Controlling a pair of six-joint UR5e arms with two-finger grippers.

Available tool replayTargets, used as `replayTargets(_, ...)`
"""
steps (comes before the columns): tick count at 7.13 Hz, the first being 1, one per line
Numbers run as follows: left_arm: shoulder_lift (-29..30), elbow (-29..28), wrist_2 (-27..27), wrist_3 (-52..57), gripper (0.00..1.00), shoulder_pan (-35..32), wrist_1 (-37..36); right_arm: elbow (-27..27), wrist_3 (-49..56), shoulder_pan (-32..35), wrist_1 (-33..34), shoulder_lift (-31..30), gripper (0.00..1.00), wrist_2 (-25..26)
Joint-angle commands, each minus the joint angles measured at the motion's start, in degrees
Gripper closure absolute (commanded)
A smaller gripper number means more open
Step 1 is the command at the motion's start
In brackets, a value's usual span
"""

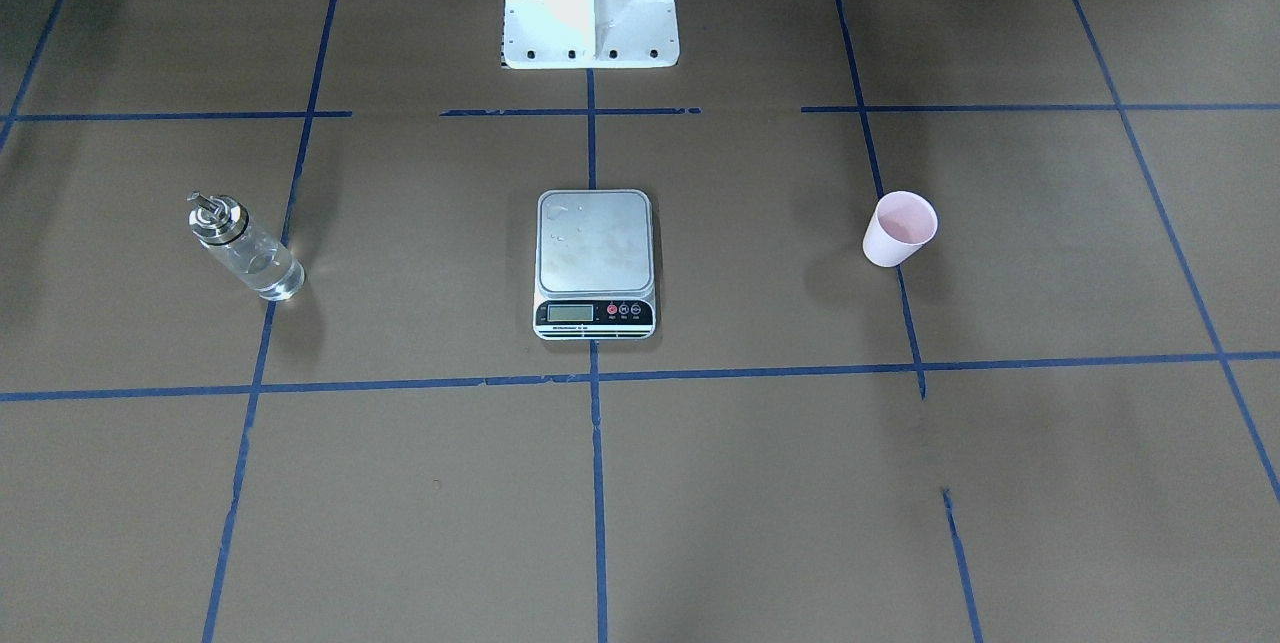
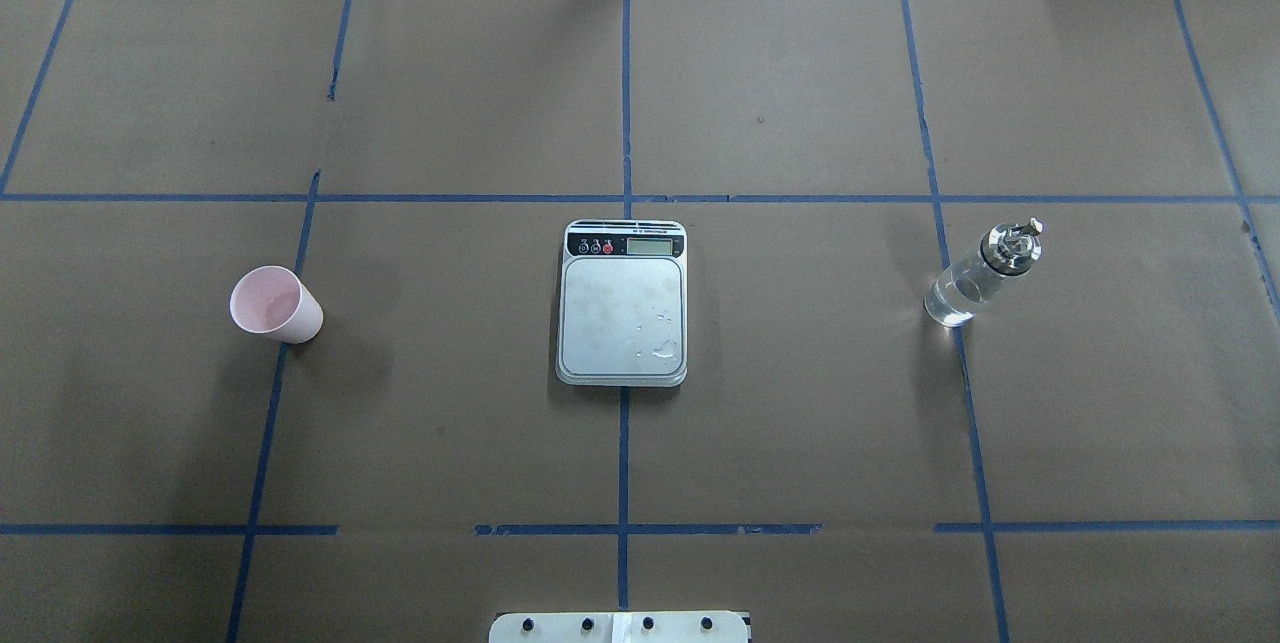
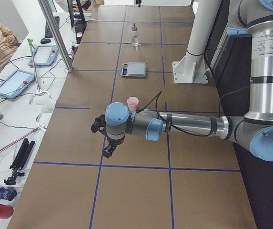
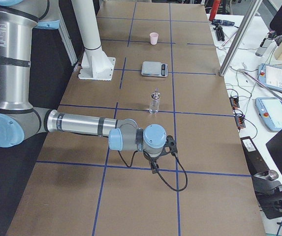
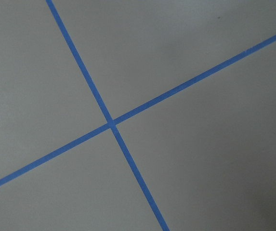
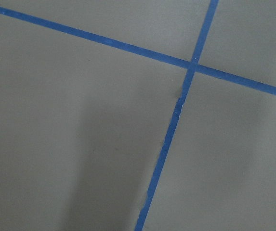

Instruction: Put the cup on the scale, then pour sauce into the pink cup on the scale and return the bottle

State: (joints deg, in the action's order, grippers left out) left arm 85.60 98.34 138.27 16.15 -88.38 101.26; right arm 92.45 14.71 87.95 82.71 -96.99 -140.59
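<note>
Right, both arms are out at the ends of the bench [image 2: 800, 423], and I only get them in the side views. The left fingers [image 3: 109, 150] hang over the bare paper, pointing down, on the near side of the cup [image 2: 276, 304] and apart from it. The right fingers [image 4: 154, 169] hang the same way at the other end, apart from the bottle [image 2: 983, 273]. From these angles I cannot tell whether either pair is spread or closed. Neither has anything between them that I can see.

The cup stands upright on the robot's left, on a line of blue tape [image 2: 623, 443], well apart from the scale [image 2: 622, 303]. I cannot tell whether there is anything in it.

The scale lies in the middle of the bench, over the centre tape line. Its display strip is on the side away from the robot's base [image 1: 590, 13]. A few drops [image 2: 660, 348] sit on its steel plate near one corner.

The bottle stands upright on the robot's right, also on a tape line and well apart from the scale. Clear sauce [image 1: 262, 273] fills part of it, and the silver collar and spout are on top.

Both wrist cameras show me only brown paper, each with a tape crossing: the left one [image 5: 111, 123] and the right one [image 6: 193, 65].
</note>
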Motion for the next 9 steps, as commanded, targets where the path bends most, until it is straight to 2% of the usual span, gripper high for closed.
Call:
replayTargets(1,0.17,2.28,0.86,-8.44,0.0,5.55,1.82,-0.16,-4.21,-2.34,-4.47,-0.04,0.0,-0.82)
replayTargets(3,0.44,6.13,0.25,-31.84,0.01,15.99,9.35,-0.34,-6.97,-4.97,-7.38,-0.04,0.0,-1.0)
replayTargets(5,2.36,10.54,-2.19,-45.26,0.01,23.84,9.13,-0.34,-6.97,-5.77,-7.57,-0.04,0.0,-1.88)
replayTargets(6,3.85,10.29,-7.78,-50.46,0.01,27.96,8.95,-0.77,-6.98,-6.12,-7.57,0.14,0.0,-1.79)
replayTargets(7,4.65,10.03,-10.36,-53.73,0.01,30.96,8.95,-0.78,-6.98,-6.21,-7.57,0.14,0.0,-1.88)
replayTargets(9,6.24,9.15,-10.65,-59.02,0.01,36.33,8.95,-1.13,-6.98,-6.3,-7.57,0.22,0.0,-1.88)
